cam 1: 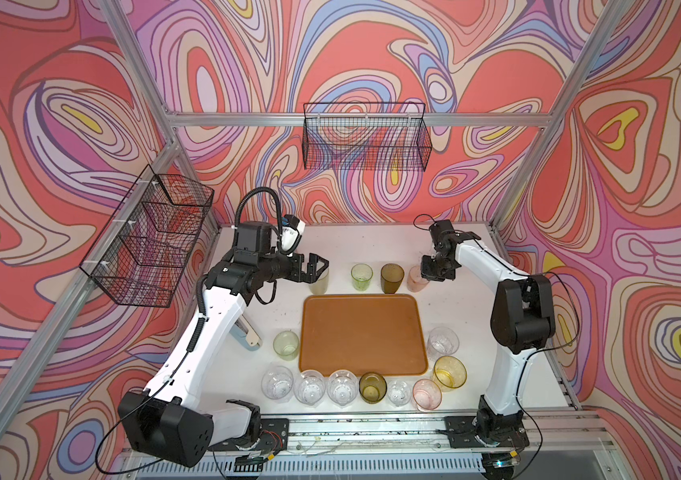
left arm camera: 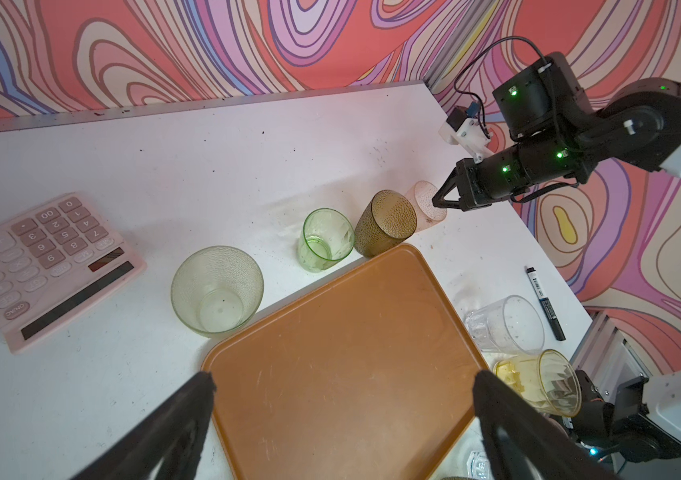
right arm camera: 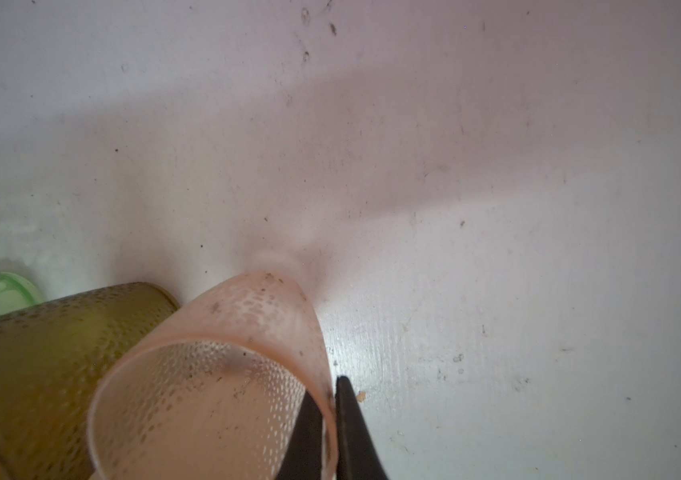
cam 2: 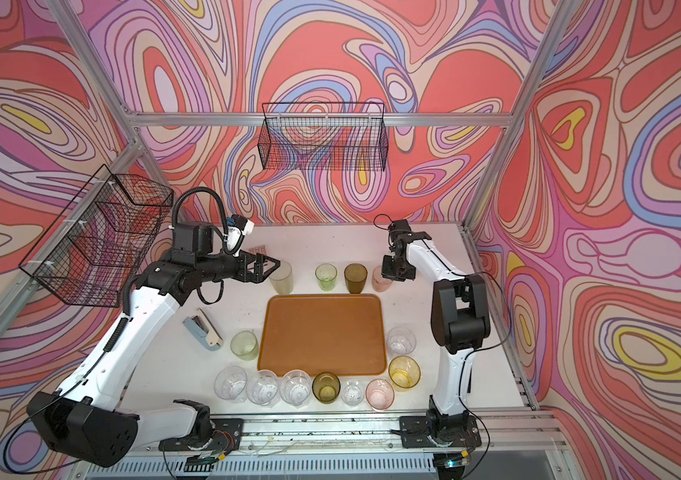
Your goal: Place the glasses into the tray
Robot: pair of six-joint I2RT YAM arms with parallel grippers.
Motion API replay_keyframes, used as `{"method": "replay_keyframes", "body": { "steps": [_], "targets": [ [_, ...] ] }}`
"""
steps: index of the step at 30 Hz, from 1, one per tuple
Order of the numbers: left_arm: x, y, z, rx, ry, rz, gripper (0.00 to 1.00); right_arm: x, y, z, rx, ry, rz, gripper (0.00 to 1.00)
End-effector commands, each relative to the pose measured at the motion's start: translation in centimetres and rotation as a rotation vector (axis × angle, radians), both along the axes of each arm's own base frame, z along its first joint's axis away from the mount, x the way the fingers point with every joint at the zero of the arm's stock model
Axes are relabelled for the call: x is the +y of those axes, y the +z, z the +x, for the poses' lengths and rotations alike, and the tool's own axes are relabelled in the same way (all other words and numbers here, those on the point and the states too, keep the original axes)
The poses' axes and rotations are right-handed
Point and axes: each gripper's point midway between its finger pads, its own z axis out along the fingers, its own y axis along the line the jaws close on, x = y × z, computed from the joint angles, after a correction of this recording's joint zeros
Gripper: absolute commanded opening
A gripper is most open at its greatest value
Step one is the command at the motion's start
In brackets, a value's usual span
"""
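The orange-brown tray (cam 1: 361, 332) lies mid-table with nothing on it. Behind it stand a frosted glass (cam 1: 320, 283), a green one (cam 1: 361, 276), a brown one (cam 1: 392, 277) and a pink glass (cam 1: 415, 281). My right gripper (right arm camera: 326, 388) is shut on the pink glass (right arm camera: 247, 332), pinching its wall with one finger inside and one outside. My left gripper (cam 1: 316, 268) hangs open and holds nothing, high above the table; its fingers (left arm camera: 201, 390) frame the tray (left arm camera: 343, 316). Several more glasses ring the tray's near and side edges, among them an amber one (cam 1: 450, 372).
A pink calculator (left arm camera: 45, 266) lies at the far left of the table and a black marker (left arm camera: 544, 303) near the right edge. A blue and beige stapler (cam 2: 203, 330) lies left of the tray. Black wire baskets (cam 1: 366, 137) (cam 1: 151, 237) hang on the walls.
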Motion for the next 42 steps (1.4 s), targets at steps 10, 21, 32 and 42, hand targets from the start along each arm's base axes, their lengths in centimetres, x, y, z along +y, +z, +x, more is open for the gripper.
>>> {"method": "replay_keyframes", "body": {
  "steps": [10, 21, 32, 42],
  "targets": [
    [-0.4, 0.8, 0.1, -0.022, -0.019, -0.022, 1.00, -1.2, 6.3, -4.2, -0.005, 0.052, -0.058, 0.00],
    [-0.6, 0.7, 0.0, -0.020, -0.040, -0.015, 1.00, 0.8, 7.2, -7.7, 0.019, 0.094, -0.020, 0.00],
    [-0.7, 0.9, -0.2, -0.019, -0.040, -0.026, 1.00, 3.2, 6.1, -8.2, 0.009, 0.128, 0.014, 0.00],
    [-0.6, 1.5, -0.6, -0.045, -0.041, -0.035, 1.00, 4.2, 3.9, -8.1, 0.017, 0.116, 0.025, 0.00]
  ]
}}
